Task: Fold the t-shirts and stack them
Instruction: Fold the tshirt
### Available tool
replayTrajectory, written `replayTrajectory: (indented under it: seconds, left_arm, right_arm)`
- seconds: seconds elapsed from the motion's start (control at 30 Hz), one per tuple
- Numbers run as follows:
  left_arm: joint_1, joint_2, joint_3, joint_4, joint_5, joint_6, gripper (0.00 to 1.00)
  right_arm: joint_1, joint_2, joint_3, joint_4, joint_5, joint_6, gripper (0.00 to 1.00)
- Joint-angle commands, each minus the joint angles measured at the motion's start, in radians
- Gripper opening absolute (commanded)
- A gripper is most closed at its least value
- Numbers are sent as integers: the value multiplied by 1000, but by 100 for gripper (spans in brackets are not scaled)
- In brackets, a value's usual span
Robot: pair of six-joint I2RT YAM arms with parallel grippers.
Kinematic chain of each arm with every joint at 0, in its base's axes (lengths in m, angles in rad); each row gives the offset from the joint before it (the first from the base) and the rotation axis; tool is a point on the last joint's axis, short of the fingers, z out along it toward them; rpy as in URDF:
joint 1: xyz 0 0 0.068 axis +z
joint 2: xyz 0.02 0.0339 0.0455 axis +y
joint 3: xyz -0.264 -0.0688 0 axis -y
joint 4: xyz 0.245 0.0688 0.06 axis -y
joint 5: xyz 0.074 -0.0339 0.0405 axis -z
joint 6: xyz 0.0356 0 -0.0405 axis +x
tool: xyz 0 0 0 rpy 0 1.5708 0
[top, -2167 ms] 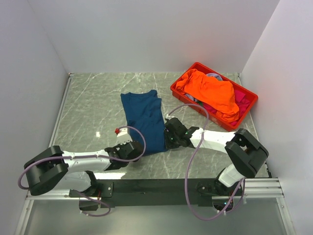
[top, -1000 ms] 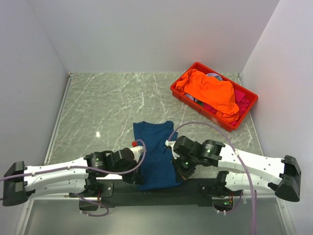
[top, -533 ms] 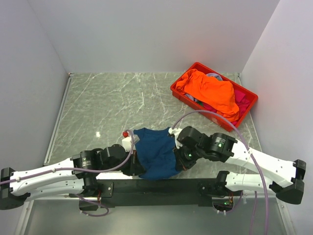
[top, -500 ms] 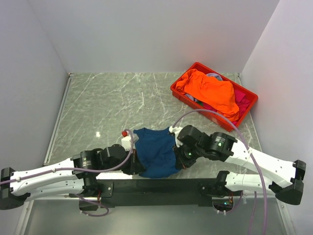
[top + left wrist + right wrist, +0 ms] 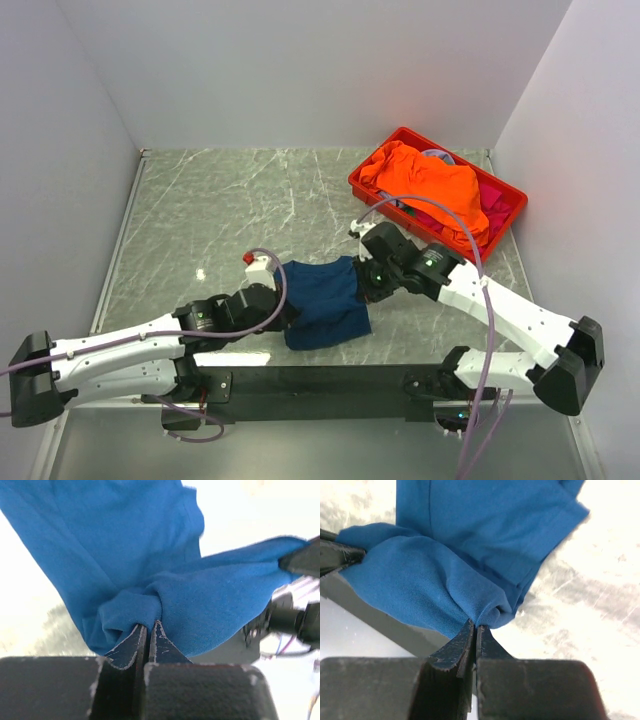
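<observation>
My left gripper (image 5: 148,629) is pinched tight on a bunched fold of the navy-blue t-shirt (image 5: 125,540). Its two dark fingers are pressed together with only cloth caught at their tips. My right gripper (image 5: 473,627) is clamped the same way on another gathered bit of the same shirt, and the fabric puckers where the tips bite it.

From each grip the cloth spreads away in soft folds. In my left wrist view a band of it stretches off to the right, toward my other gripper. In my right wrist view it runs off to the left in the same manner.

From above, the shirt is a crumpled, doubled-over shape strung between my two wrists. My left gripper is on its left edge and my right gripper on its right edge. It sits near the near edge of the grey marbled tabletop (image 5: 220,200), roughly midway between my two arms. I cannot tell whether its lower edge rests on the surface or hangs just clear.

Well apart from it, in the far right corner, stands the red crate (image 5: 500,232). The orange t-shirt (image 5: 430,185) is heaped across the crate, and magenta-pink t-shirts (image 5: 492,205) show beneath it at the right end.
</observation>
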Motion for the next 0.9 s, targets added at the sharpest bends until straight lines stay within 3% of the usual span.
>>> replayTrajectory:
  seconds: [0.0, 0.53, 0.87]
  left_arm:
    - [48, -17, 11, 73, -58, 23, 0]
    - [267, 40, -20, 181, 74, 156, 0]
    - [413, 206, -61, 357, 184, 237, 1]
  right_arm:
    - [-30, 25, 64, 80, 23, -46, 0]
    - [-131, 266, 202, 122, 21, -121, 0]
    - [-183, 471, 297, 152, 1, -146, 0]
